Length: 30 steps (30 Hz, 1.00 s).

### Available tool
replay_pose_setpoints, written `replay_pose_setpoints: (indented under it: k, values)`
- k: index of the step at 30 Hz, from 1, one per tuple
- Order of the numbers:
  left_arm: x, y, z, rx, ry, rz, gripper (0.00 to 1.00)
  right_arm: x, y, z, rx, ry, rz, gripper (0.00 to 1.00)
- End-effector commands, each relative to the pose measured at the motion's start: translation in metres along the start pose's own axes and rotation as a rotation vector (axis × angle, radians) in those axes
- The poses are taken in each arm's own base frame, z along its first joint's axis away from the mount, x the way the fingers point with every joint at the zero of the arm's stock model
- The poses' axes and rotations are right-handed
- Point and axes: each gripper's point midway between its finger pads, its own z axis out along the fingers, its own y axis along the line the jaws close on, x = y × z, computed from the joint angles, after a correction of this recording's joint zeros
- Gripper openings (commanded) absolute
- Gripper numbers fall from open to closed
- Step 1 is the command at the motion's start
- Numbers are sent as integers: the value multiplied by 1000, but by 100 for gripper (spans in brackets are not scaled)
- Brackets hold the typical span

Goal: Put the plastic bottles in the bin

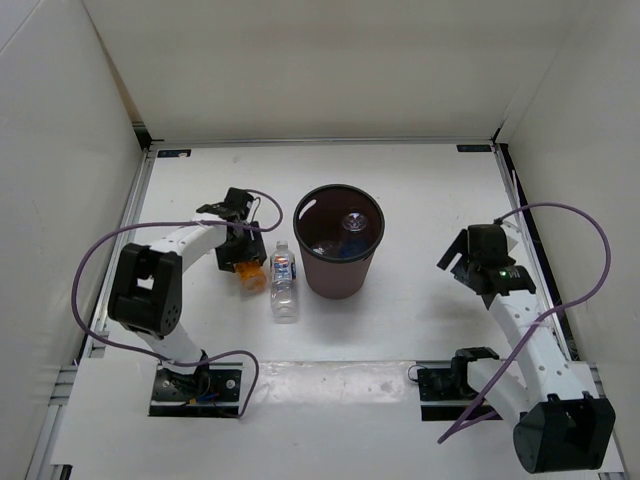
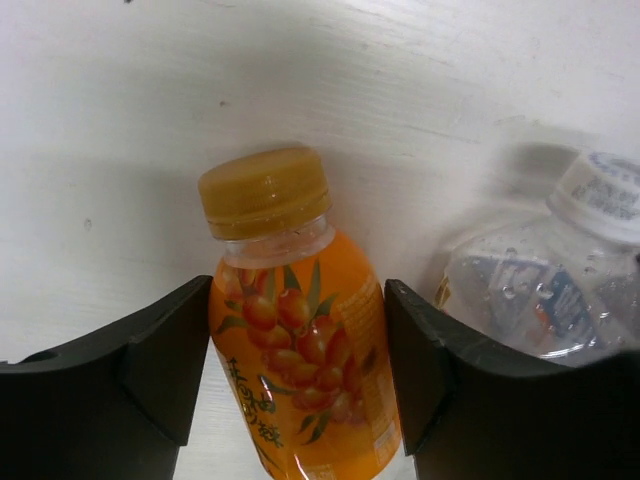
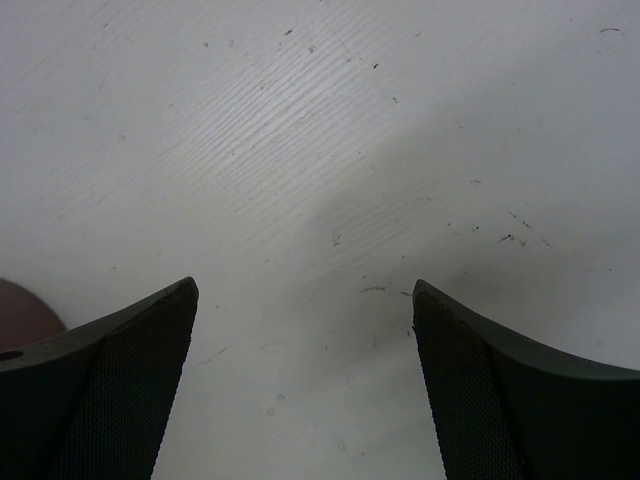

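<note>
Left gripper [image 2: 298, 372] straddles the orange bottle [image 2: 290, 300], which lies on the table [image 1: 420, 200] with its long axis running between the fingers and its cap pointing away from the wrist. Both fingers meet its sides; whether they are clamped cannot be told. The bin [image 1: 338, 278] stands rightward, beyond a labelled clear bottle [image 1: 285, 292]. Right gripper [image 3: 305, 385] gapes wide, well apart.

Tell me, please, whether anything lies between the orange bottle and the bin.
Yes: the clear bottle lies on its side between the orange bottle and the bin, close beside the orange one. Carrying the orange bottle over it would probably avoid a knock.
</note>
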Motion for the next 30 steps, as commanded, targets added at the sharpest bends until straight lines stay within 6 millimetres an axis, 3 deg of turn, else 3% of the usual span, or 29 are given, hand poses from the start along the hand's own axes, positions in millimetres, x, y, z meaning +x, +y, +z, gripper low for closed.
replay_pose_setpoints:
  k: [1, 4, 8, 9, 11, 12, 14, 18, 22, 24, 25, 26, 27, 28, 29, 30]
  values:
    - [-7, -9, 0, 37, -28, -11, 70, -21, 0, -3, 10, -41, 35, 90]
    - [-4, -10, -4, 47, -31, -30, 47, -20, 0, -2, -5, -25, 45, 90]
    - [-11, -6, -39, 54, -112, -42, 44, -20, 3, -4, -20, -38, 37, 90]
    - [-8, -4, -56, 56, -123, -35, 44, -20, 2, -5, -20, -40, 39, 90]
    - [-21, -5, -83, 60, -203, -24, 43, -19, 0, -5, -15, -41, 42, 90]
    - [-14, 1, -113, 53, -257, -6, 43, -21, -1, -4, -14, -40, 54, 90]
    - [-29, 7, -166, 73, -439, -24, 45, -20, 0, -4, -23, -34, 51, 90]
    - [-30, 16, -242, 193, -624, -45, 49, -21, 2, -5, -26, -41, 46, 90]
    - [-45, -36, -330, 575, -863, 99, 54, -21, 0, 0, -9, -35, 37, 88]
    - [-42, -55, -344, 619, -872, 196, 54, -20, 0, 1, -1, -20, 41, 86]
    - [-54, -68, -353, 607, -840, 227, 54, -21, 1, 1, -1, -21, 40, 86]
    - [-45, -87, -357, 635, -810, 293, 52, -20, 3, 0, -7, -17, 32, 86]
    - [-62, -97, -385, 622, -869, 312, 49, -20, 2, 0, 0, -20, 29, 86]
    - [-62, -109, -365, 571, -803, 350, 49, -21, 3, 0, -2, -26, 27, 86]
    - [-45, -134, -360, 585, -762, 434, 49, -20, 4, 0, -4, -28, 23, 86]
    - [-55, -134, -375, 554, -830, 427, 49, -21, 3, 0, 0, -32, 22, 86]
